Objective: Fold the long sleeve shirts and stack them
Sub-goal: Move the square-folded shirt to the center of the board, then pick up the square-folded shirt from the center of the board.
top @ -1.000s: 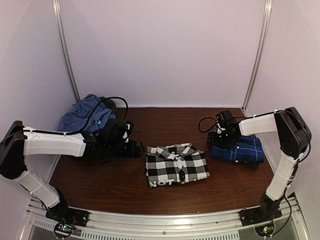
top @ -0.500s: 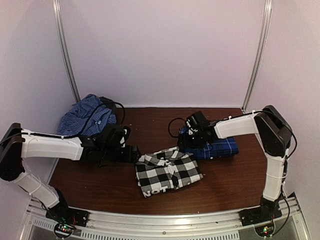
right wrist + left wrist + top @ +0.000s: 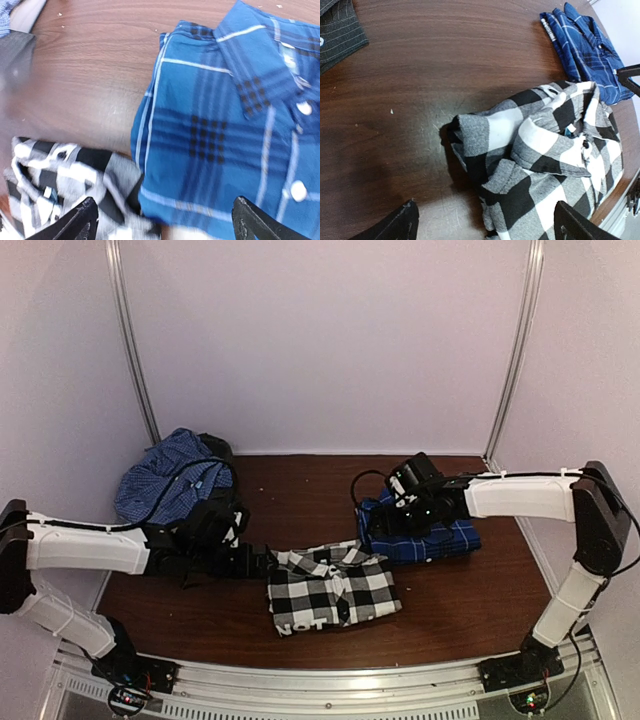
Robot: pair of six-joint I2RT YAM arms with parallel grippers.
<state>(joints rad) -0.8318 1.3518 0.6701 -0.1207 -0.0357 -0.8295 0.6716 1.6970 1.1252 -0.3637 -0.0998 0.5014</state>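
The black-and-white check shirt point(image 3: 335, 585) point(image 3: 545, 150) lies folded but rumpled at the table's near middle. My left gripper point(image 3: 262, 562) point(image 3: 487, 225) is at its left edge, open, with that edge lying between the spread fingers. The royal blue shirt point(image 3: 425, 530) point(image 3: 225, 130) lies folded just right of centre, collar and white buttons up. Its near-left corner touches the check shirt point(image 3: 65, 175). My right gripper point(image 3: 383, 518) point(image 3: 165, 222) hangs open over that corner and grips nothing. The blue shirt point(image 3: 585, 50) also shows at the upper right of the left wrist view.
A crumpled light-blue checked garment point(image 3: 175, 475) is heaped at the back left, with dark cloth point(image 3: 215, 450) by it. A dark striped cloth point(image 3: 337, 30) shows at the left wrist view's top left. The brown table point(image 3: 300, 490) ends at a metal rail point(image 3: 330, 680).
The blue shirt slid left to the check shirt, carried by the right gripper. The check shirt was dragged left and nearer, and bunched. Both grippers have opened wider, and the right one let go.
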